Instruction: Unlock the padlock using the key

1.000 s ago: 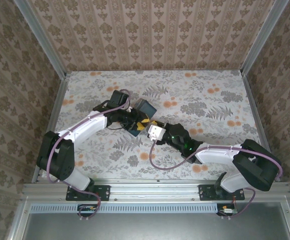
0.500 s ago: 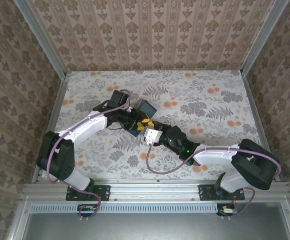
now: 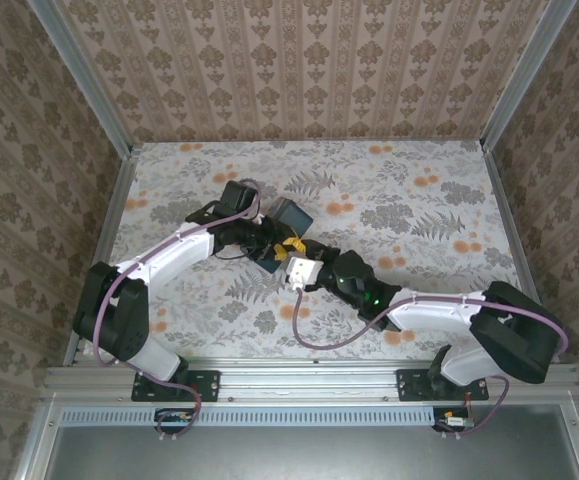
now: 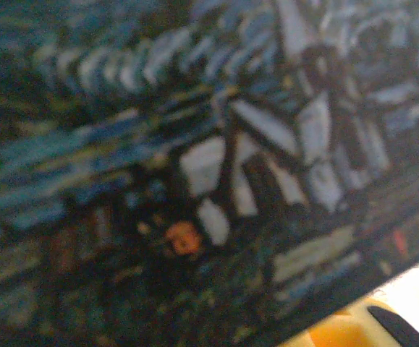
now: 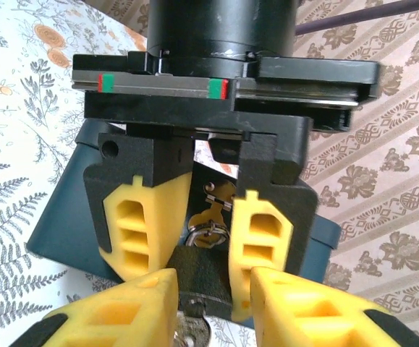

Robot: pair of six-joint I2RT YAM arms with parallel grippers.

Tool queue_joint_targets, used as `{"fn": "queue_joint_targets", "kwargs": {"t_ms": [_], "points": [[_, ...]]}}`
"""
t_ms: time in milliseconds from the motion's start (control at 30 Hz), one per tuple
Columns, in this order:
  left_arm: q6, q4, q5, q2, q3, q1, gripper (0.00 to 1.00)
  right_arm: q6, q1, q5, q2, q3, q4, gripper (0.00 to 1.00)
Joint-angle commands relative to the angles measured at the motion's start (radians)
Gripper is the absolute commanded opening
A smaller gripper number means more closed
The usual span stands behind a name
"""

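The padlock (image 5: 210, 283), small and dark grey, hangs by its silvery shackle from a brass hasp (image 5: 222, 196) on the dark blue painted box (image 3: 291, 214). My left gripper (image 5: 203, 269) reaches down over it, its yellow fingers (image 5: 142, 220) clamped on the lock's two sides. The silvery key (image 5: 189, 331) sticks out of the lock's underside. My right gripper (image 5: 213, 322) is just below, open, its fingertips standing apart on either side of the key's head. In the top view both grippers meet at the box's near side, left gripper (image 3: 272, 243) and right gripper (image 3: 291, 256).
The box's swirly print (image 4: 195, 166) is a blur pressed close to the left wrist camera. The floral tabletop (image 3: 419, 200) stretches out to the right and behind. Patterned walls (image 3: 299, 70) and metal rails close in the table.
The right arm has pushed left and closer to the box, bringing its gripper under the lock. Its fingers have spread a little. The left arm has stayed put.
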Motion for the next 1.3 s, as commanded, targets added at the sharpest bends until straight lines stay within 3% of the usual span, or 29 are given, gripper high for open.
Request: {"fn": "queue_joint_targets", "kwargs": {"t_ms": [0,200,1267], "points": [[0.020,-0.017,0.017,-0.029,0.003,0.013,0.05,-0.002,-0.024,-0.040,-0.092,-0.029,-0.058,0.32],[0.029,-0.054,0.013,-0.028,0.024,0.011,0.05,-0.013,-0.072,-0.063,-0.115,-0.043,-0.107,0.24],[0.000,-0.029,0.019,-0.032,0.015,0.003,0.05,-0.036,-0.043,-0.106,0.054,0.031,-0.068,0.25]]}}
